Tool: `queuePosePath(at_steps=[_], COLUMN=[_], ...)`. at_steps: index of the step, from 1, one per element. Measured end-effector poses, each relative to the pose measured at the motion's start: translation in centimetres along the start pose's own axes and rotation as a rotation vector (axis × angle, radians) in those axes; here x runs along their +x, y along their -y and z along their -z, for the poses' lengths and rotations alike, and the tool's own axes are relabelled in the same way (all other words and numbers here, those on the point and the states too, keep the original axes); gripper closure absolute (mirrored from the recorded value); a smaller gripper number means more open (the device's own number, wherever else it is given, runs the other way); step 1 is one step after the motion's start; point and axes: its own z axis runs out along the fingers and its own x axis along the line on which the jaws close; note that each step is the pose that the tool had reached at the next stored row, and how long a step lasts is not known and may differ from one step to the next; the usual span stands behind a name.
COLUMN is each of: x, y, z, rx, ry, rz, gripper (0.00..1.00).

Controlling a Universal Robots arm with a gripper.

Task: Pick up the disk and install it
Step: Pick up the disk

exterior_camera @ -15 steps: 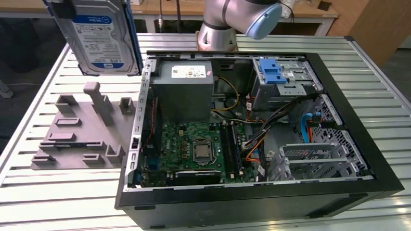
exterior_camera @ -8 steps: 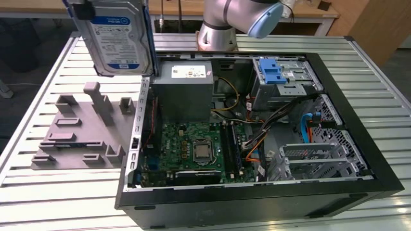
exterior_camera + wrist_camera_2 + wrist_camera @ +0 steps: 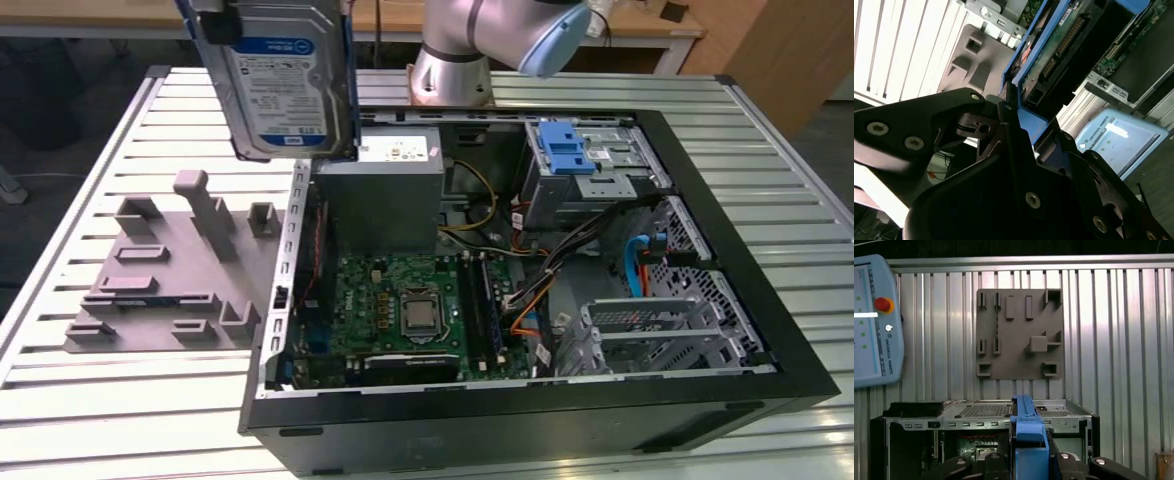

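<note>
The disk [image 3: 280,80], silver with a blue-and-white label and a blue carrier frame, hangs upright in the air at the exterior view's upper left. It is above the gap between the grey fixture plate [image 3: 160,280] and the open computer case [image 3: 747,330]. In the second wrist view my gripper [image 3: 1026,122] is shut on the disk's blue frame, with the green circuit side of the disk [image 3: 1054,50] running away from the fingers. In the first wrist view the blue edge of the disk [image 3: 1024,415] stands between the black fingers [image 3: 1074,462], over the case.
The case lies open on a slatted metal table, showing the motherboard [image 3: 414,310], grey power supply [image 3: 380,190], cables and a drive cage with a blue latch [image 3: 581,150]. The arm's base [image 3: 454,60] stands behind the case. A teach pendant [image 3: 874,320] lies on the table.
</note>
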Motion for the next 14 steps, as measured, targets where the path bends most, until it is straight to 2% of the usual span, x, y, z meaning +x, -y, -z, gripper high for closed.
queuePosePath(at_steps=[14], x=[0.46], y=[5.43], z=[0.11], rx=[-0.0004], ry=[0.0001], rz=[0.000], gripper=[0.64])
